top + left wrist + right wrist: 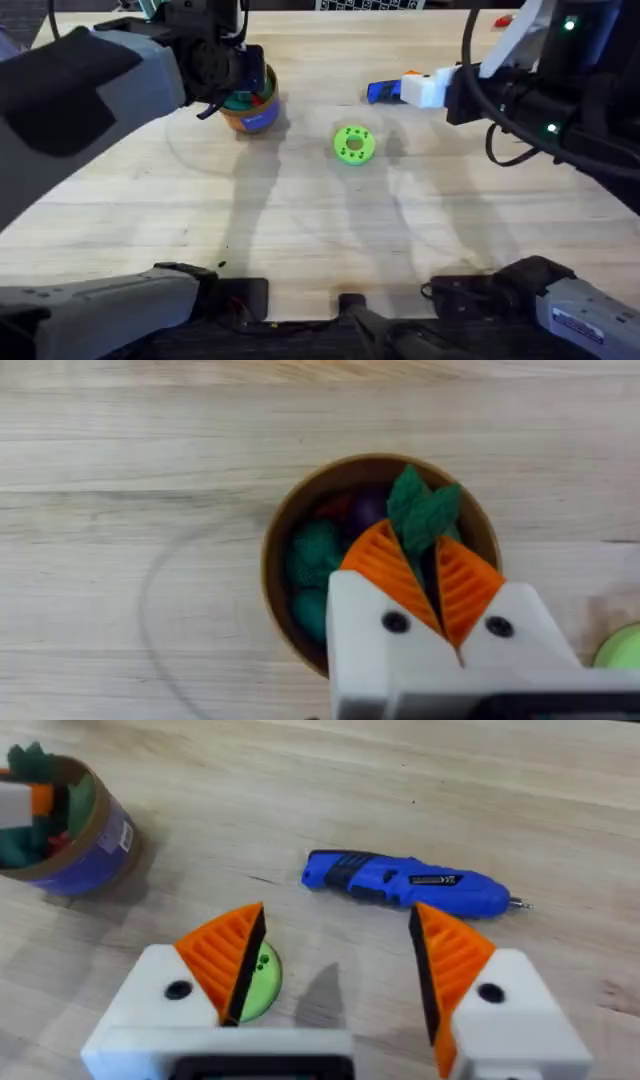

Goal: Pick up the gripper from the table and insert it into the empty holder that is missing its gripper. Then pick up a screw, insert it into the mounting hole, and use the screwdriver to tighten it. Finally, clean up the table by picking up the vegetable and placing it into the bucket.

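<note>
- Left gripper [432, 565]: poised directly over the bucket [285, 530], its orange ribbed pads [375, 565] nearly pressed together and pinching the vegetable [422, 510], whose dark-green leafy end sticks out past the tips above the bucket's mouth.
- Bucket: stands upright on the table [300, 230] toward the far left, with a brown rim and a blue side; other green and purple toy pieces lie inside.
- Right gripper [340, 960]: raised above the table on the far right side, orange pads spread wide apart, nothing between them.
- Screwdriver [405, 885]: lies flat on the wood beyond the right gripper, untouched, its metal tip pointing away from the bucket.
- Green disc [353, 143]: bright green with small holes, flat on the table between the bucket and the screwdriver, just beneath the right gripper's pads in the right wrist view.
</note>
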Motion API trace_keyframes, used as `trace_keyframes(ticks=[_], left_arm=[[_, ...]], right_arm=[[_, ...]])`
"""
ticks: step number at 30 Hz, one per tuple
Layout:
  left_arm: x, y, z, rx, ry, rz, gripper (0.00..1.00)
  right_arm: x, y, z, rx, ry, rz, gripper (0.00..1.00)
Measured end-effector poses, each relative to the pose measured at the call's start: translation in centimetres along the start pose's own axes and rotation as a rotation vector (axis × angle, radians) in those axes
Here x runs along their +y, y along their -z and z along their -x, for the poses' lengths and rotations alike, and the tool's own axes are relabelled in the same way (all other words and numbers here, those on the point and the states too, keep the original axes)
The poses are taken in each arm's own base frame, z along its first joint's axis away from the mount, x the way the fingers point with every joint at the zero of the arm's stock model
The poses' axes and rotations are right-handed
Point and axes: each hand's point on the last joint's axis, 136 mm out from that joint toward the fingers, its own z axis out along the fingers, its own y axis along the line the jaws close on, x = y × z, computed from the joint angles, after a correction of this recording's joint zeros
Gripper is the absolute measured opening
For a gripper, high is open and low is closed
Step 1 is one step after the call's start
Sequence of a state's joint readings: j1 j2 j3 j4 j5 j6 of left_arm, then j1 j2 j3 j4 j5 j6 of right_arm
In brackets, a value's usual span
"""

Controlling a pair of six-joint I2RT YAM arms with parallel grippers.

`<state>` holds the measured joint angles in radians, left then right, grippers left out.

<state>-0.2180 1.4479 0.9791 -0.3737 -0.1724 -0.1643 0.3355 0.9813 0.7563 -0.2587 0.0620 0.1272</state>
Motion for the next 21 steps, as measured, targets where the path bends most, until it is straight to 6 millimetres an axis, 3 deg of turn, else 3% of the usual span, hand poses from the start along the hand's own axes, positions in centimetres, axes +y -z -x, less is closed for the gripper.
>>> trace_keyframes(ticks=[1,2,6,7,9,13,17,21], left_arm=[[0.1,0.0,0.1,-0.004,-0.001,0.004,0.05],[0.1,0.1,0.1,-0.005,0.003,0.006,0.162],[0.1,0.1,0.2,-0.008,0.01,0.008,0.81],[0.2,0.1,0.2,-0.009,0.013,0.009,0.933],[0.2,0.1,0.4,-0.015,0.018,0.009,0.982],[0.2,1.4,1.3,-0.055,0.026,0.003,0.985],[0.5,4.5,2.9,-0.127,0.034,-0.01,0.985],[1.3,8.9,2.8,-0.158,0.029,-0.014,0.985]], right_arm=[[0.0,0.0,-0.1,0.003,0.0,0.0,0.867],[0.0,0.0,-0.2,0.006,0.0,-0.001,0.866],[0.0,0.0,-0.2,0.01,0.0,-0.001,0.866],[0.0,0.0,-0.3,0.011,0.0,-0.001,0.866],[0.0,0.0,-0.3,0.014,0.0,-0.002,0.866],[-0.2,0.1,-1.6,0.066,0.002,-0.008,0.866],[-0.5,0.3,-2.8,0.114,0.002,-0.017,0.867],[-0.7,1.9,-4.3,0.184,0.003,-0.024,0.866]])
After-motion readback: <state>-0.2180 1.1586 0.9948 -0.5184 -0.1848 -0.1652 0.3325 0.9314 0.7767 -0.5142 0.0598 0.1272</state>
